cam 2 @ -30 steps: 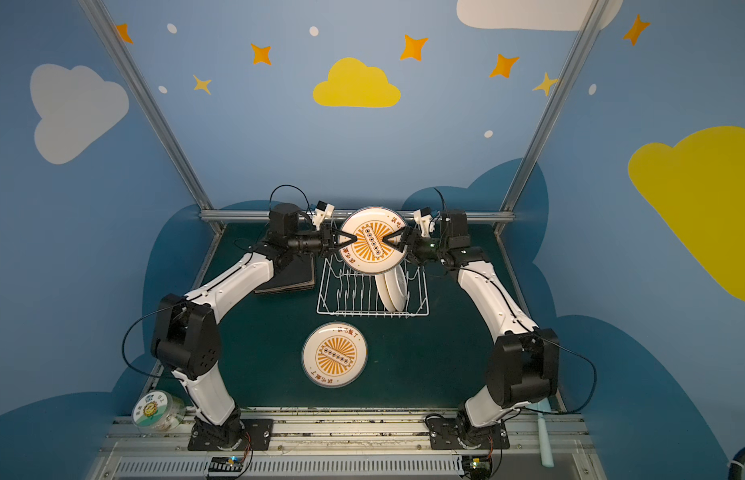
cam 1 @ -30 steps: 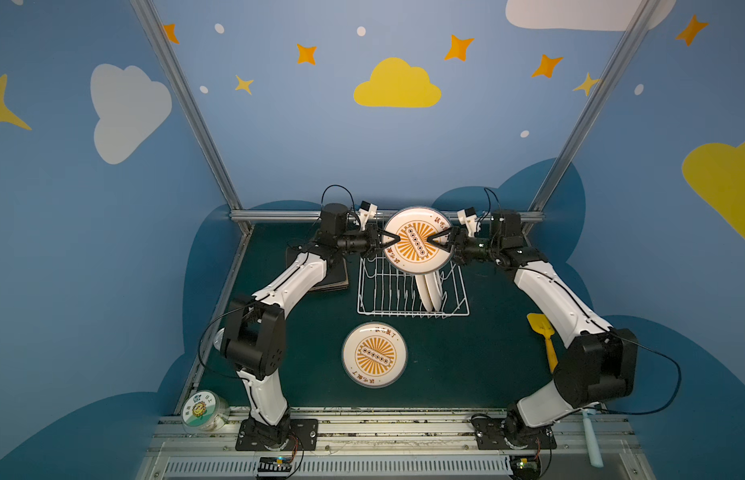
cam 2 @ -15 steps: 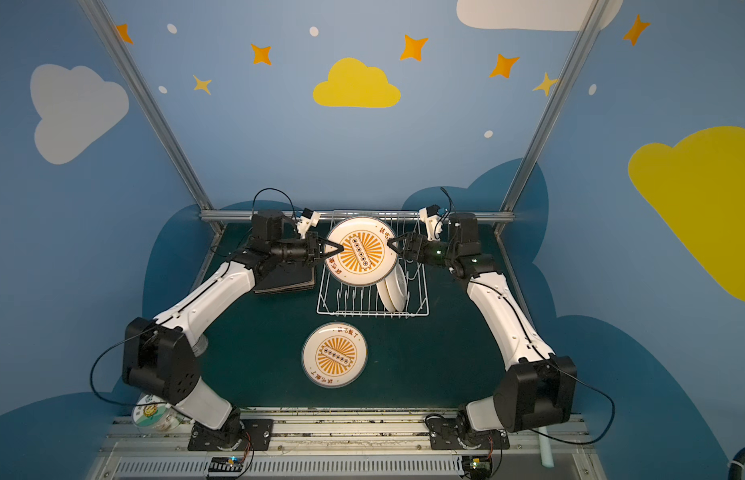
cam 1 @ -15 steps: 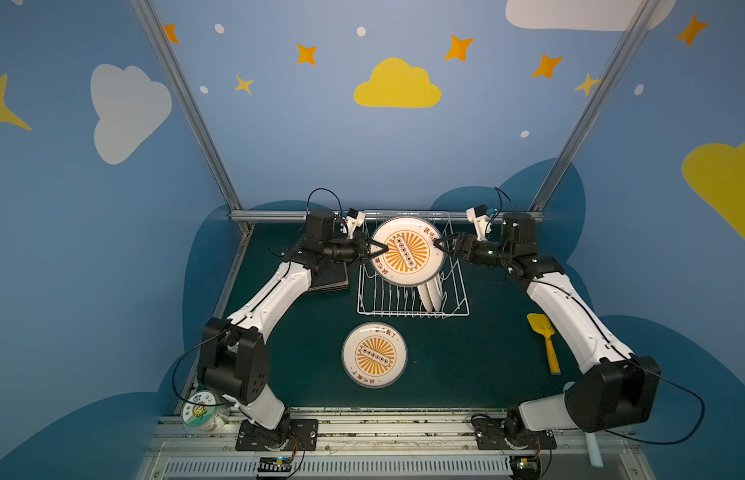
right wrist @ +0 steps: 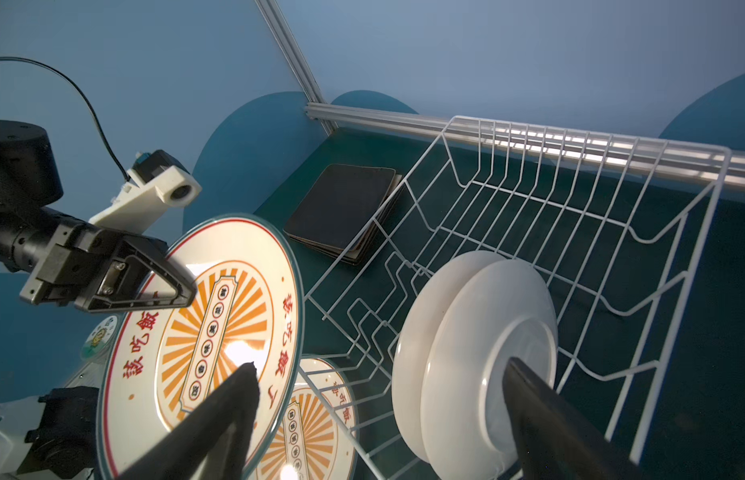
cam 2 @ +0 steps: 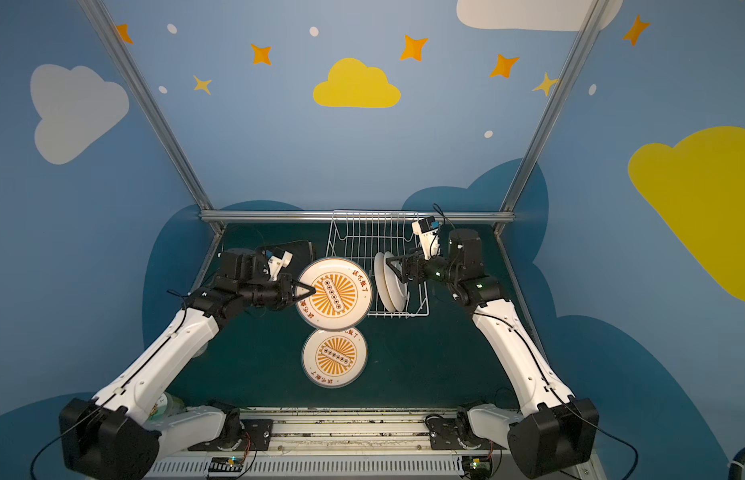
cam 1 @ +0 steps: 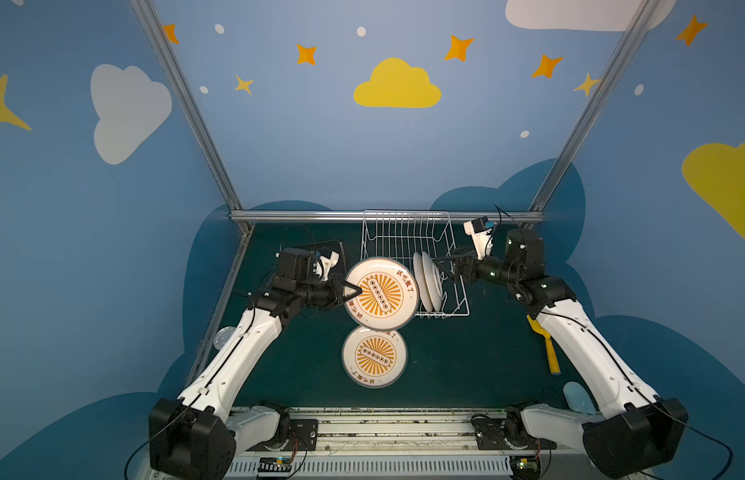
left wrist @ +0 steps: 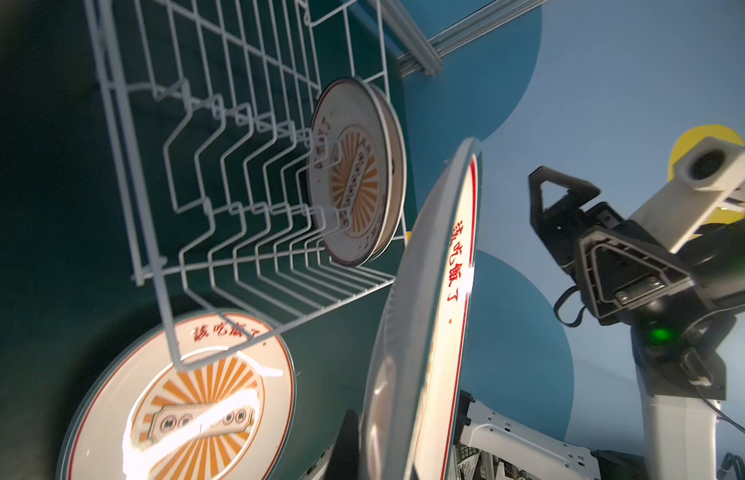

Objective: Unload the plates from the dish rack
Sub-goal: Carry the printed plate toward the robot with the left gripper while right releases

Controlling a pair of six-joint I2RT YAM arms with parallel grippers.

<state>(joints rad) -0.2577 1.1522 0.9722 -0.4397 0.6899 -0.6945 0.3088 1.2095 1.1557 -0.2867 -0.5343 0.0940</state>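
Observation:
My left gripper (cam 1: 354, 291) is shut on the rim of a round cream plate with an orange sunburst (cam 1: 381, 293) (cam 2: 333, 293) and holds it tilted above the table at the rack's front left corner. A matching plate (cam 1: 374, 356) lies flat on the table just below it. Two more round plates (cam 1: 429, 282) (right wrist: 466, 353) stand upright in the white wire dish rack (cam 1: 404, 237). My right gripper (cam 1: 443, 270) (right wrist: 379, 368) is open and empty beside them. A stack of black-backed square plates (right wrist: 341, 208) lies left of the rack.
A yellow spatula (cam 1: 547, 349) and a pale blue spatula (cam 1: 578, 399) lie under my right arm. A small tub with a sunflower label (cam 2: 167, 405) sits at the front left under my left arm. The back rail (cam 1: 304, 216) runs close behind the rack.
My left gripper has carried the round plate from above the rack down and forward to the left. My right gripper has come off that plate and moved to the plates standing in the rack.

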